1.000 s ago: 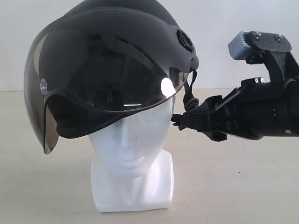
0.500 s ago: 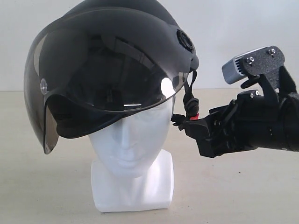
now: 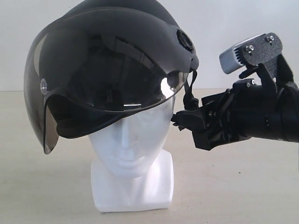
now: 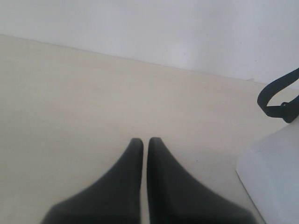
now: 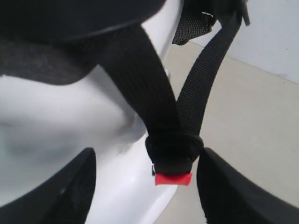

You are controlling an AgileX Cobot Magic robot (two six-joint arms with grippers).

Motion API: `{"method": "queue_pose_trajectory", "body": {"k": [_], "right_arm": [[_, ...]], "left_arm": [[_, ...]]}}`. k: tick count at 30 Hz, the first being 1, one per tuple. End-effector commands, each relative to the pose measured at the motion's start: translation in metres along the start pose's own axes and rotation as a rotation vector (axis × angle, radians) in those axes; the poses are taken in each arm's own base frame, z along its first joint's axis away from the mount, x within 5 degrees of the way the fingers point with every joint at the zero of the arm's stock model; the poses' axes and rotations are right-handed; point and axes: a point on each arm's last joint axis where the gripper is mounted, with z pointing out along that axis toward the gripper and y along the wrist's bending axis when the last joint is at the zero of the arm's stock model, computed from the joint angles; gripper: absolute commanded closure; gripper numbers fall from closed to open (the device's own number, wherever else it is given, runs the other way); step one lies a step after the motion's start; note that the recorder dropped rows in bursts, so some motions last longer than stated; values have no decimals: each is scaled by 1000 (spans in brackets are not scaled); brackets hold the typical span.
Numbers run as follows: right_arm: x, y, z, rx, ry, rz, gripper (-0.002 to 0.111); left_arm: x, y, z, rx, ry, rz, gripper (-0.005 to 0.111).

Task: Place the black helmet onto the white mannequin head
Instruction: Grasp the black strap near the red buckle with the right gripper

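Observation:
The black helmet [image 3: 117, 56] sits on the white mannequin head [image 3: 133, 154], with its tinted visor [image 3: 103, 79] over the upper face. My right gripper [image 3: 183, 122] is at the side of the head, just under the helmet's rim. It is open, and the hanging chin strap [image 5: 140, 84] with its red buckle clip [image 5: 173, 178] lies between the jaws of the right gripper [image 5: 147, 156] without being pinched. My left gripper [image 4: 145, 140] is shut and empty above the table, beside the mannequin's base [image 4: 275, 182].
The beige tabletop [image 3: 233, 186] spreads all round the mannequin's base, and a plain white wall [image 3: 233, 23] stands behind. A loop of black strap [image 4: 275, 100] hangs above the base in the left wrist view.
The right arm has rolled at the wrist and edged in towards the helmet's strap, and its gripper now hides the red clip in the exterior view. Helmet and head have not moved.

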Motion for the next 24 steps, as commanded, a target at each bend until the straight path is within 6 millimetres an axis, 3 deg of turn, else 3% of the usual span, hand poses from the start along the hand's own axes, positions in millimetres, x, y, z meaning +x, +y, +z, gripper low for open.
{"method": "queue_pose_trajectory", "body": {"k": [1, 6, 14, 18, 20, 24], "right_arm": [[3, -3, 8, 2, 14, -67, 48], [3, -5, 13, 9, 29, -93, 49], [-13, -16, 19, 34, -5, -89, 49], [-9, -18, 25, 34, 17, -98, 51], [-6, -19, 29, 39, 33, -95, 61], [-5, -21, 30, 61, 45, -94, 98]], "left_arm": [[0, 0, 0, 4, -2, -2, 102], [0, 0, 0, 4, -2, -2, 102], [0, 0, 0, 4, -2, -2, 102], [0, 0, 0, 4, -2, -2, 102], [0, 0, 0, 4, -2, -2, 102], [0, 0, 0, 4, -2, -2, 102]]}}
